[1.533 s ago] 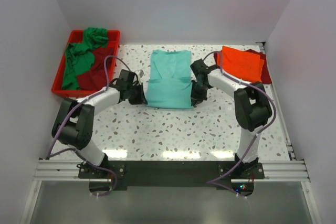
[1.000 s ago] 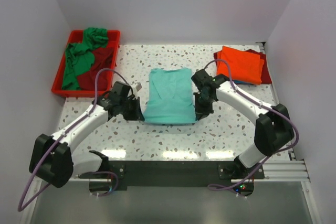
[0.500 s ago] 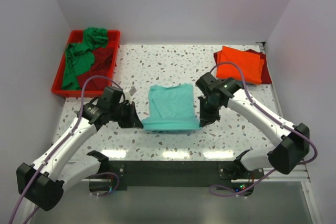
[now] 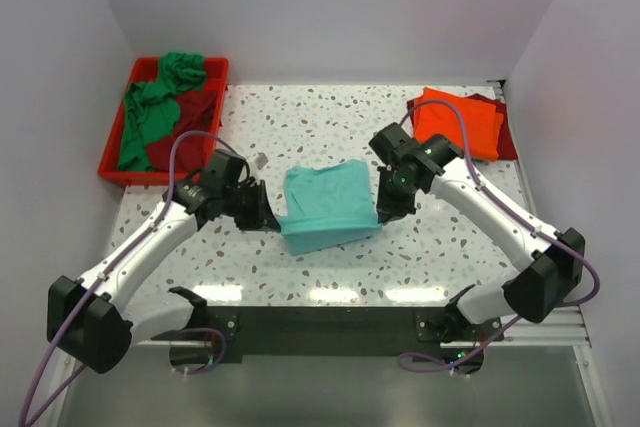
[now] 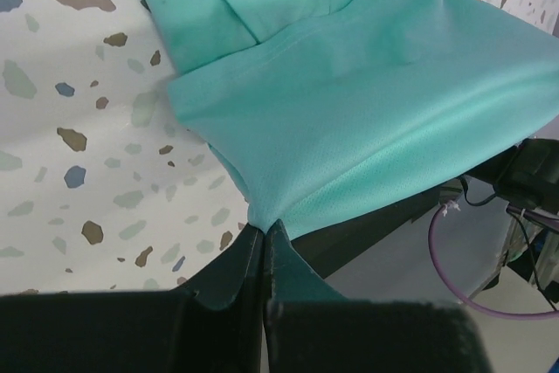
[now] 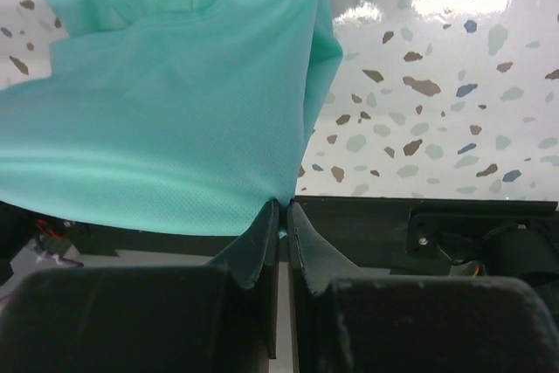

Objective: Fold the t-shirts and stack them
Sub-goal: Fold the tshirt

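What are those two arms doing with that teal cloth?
Two robot arms are folding a teal shirt. The left fingers and the right fingers are each shut on a corner of its near edge, holding that edge up off the table. A folded orange shirt lies on a dark red shirt at the far right. A green shirt and a maroon shirt lie crumpled in the tray at the far left.
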Tool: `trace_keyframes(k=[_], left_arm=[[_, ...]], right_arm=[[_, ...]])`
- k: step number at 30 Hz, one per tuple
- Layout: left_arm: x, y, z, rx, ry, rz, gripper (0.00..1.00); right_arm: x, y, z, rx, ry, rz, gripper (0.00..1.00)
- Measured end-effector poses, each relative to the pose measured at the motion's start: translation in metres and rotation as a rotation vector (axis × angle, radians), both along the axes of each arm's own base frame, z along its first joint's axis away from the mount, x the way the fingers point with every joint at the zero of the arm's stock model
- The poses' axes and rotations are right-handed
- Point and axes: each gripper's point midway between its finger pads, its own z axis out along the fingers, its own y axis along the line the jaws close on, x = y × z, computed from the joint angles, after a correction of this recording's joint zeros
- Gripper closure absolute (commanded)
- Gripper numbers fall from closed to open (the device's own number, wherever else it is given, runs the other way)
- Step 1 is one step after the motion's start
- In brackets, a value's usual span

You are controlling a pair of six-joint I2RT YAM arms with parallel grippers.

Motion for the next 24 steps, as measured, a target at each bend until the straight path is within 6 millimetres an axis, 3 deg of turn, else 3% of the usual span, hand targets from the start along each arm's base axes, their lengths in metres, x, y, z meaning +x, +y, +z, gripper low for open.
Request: trace_keyframes(k=[10, 24], left_arm=[[0.044, -0.014, -0.002, 0.022, -0.029, 0.001, 1.0], [0.12, -0.013, -0.029, 0.031, 0.004, 0.038, 1.0]], right_arm=[[0.068, -0.001, 0.005, -0.035, -0.065, -0.063, 1.0], [0.161, 0.01, -0.018, -0.066, -0.073, -0.038, 1.0]])
